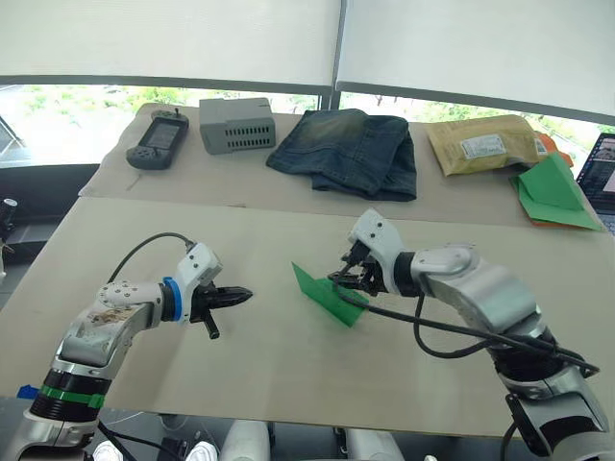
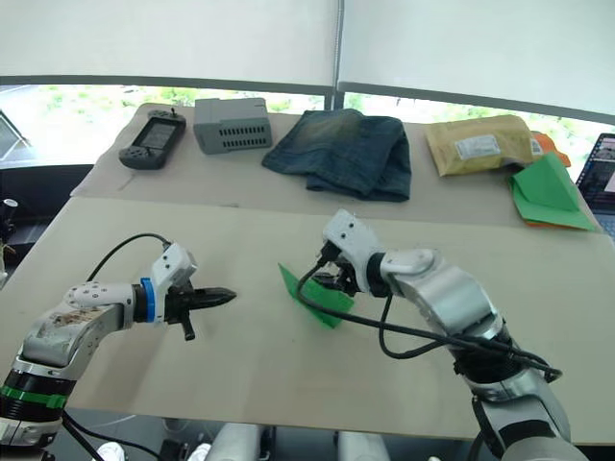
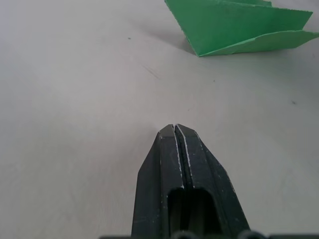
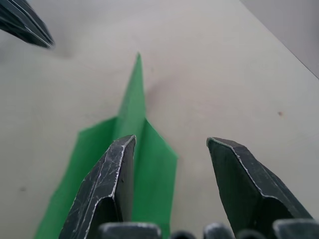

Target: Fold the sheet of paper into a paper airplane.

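While I look down through the head camera, I see a pale table (image 1: 288, 384) with the paper airplane (image 1: 322, 294) lying near its middle, a small bright green folded wedge. My right gripper (image 1: 348, 279) sits right at the wedge's right end, low over the paper. My left gripper (image 1: 240, 295) hovers to the left of the wedge, apart from it, its tip pointing toward the paper. Along the far side lie a dark handheld device (image 1: 157, 140), a grey vented box (image 1: 236, 125), folded jeans (image 1: 348, 152), a tan padded envelope (image 1: 483, 144), and at far right a green paper stack with orange edges (image 1: 554, 194).

Through the left wrist camera, I see my left gripper's (image 3: 174, 127) two black fingers pressed together, holding nothing, above bare table. The green airplane (image 3: 239, 27) lies beyond the tip, its folded layers fanned slightly open at the edge.

Through the right wrist camera, my right gripper's (image 4: 170, 142) fingers stand well apart. One finger (image 4: 107, 186) lies over the green paper (image 4: 134, 129); I cannot tell whether it touches. The other finger is over bare table beside the wedge. The paper's sharp point aims away from me, toward the left gripper's tip (image 4: 27, 22).
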Controlling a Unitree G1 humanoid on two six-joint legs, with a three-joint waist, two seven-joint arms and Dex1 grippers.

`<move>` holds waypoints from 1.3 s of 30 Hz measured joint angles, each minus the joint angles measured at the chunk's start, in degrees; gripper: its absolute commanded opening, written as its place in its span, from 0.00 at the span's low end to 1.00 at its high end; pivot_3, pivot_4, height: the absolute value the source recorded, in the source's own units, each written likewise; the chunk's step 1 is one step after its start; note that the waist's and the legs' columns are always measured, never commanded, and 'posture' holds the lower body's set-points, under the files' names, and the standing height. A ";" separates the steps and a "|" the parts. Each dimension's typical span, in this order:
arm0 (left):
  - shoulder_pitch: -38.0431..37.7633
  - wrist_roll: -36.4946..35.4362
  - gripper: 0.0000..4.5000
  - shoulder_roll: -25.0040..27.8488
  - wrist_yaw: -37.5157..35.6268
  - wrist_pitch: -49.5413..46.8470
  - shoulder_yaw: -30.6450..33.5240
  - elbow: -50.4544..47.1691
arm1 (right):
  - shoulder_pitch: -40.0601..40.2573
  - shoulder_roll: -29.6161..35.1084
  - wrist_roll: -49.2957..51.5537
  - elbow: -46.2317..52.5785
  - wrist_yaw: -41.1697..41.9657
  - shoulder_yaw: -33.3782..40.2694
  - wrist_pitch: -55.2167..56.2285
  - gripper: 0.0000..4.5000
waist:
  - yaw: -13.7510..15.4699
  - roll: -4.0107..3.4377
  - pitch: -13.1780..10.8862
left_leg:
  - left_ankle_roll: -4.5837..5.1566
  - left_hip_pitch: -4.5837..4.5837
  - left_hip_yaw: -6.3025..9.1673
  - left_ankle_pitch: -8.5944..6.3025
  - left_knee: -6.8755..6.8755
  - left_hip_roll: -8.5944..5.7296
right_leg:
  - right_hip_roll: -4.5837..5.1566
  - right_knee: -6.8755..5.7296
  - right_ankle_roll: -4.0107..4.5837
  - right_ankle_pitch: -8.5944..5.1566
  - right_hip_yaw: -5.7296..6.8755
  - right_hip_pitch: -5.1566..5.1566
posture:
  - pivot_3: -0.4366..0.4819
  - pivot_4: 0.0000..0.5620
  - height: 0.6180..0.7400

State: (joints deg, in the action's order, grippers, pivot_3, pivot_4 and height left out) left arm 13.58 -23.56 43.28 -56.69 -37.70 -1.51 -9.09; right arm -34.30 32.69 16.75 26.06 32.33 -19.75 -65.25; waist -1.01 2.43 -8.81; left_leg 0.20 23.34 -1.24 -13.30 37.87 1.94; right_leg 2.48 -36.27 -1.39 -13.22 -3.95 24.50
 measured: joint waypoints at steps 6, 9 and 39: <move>0.05 0.52 0.00 -0.14 -0.11 0.04 -0.69 0.09 | -0.86 -7.96 4.06 3.85 -3.20 3.15 -14.46 0.57 | -0.15 0.00 0.00 | 0.00 -0.05 0.00 0.00 0.01 0.00 | 0.00 -0.11 0.01 0.01 -0.02 0.00 | 0.48 0.27 0.95; 0.08 0.81 0.00 -0.14 -0.23 0.18 -0.72 0.22 | -1.06 -9.15 4.77 4.08 -4.68 3.69 -17.75 0.57 | -0.13 0.00 0.00 | 0.00 -0.07 0.00 0.01 0.02 0.00 | 0.00 -0.16 0.02 0.01 -0.01 0.00 | 0.48 0.27 0.95; 6.28 0.65 0.00 -3.46 -1.67 0.20 -2.50 3.26 | -2.14 -1.14 2.67 -18.23 -12.19 28.89 -11.54 0.00 | -0.02 0.00 0.00 | 0.00 -0.08 -0.02 0.01 0.29 -0.07 | -0.01 -0.45 0.00 -0.01 -0.03 -0.03 | 0.48 0.27 0.95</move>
State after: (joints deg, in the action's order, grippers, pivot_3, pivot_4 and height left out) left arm 19.86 -22.91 39.82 -58.37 -37.51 -4.01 -5.82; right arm -36.44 31.55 19.42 7.83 20.14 9.14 -76.79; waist -1.03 2.43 -8.81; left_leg 0.20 23.26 -1.26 -13.29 38.16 1.87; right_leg 2.47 -36.71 -1.38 -13.23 -3.98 24.47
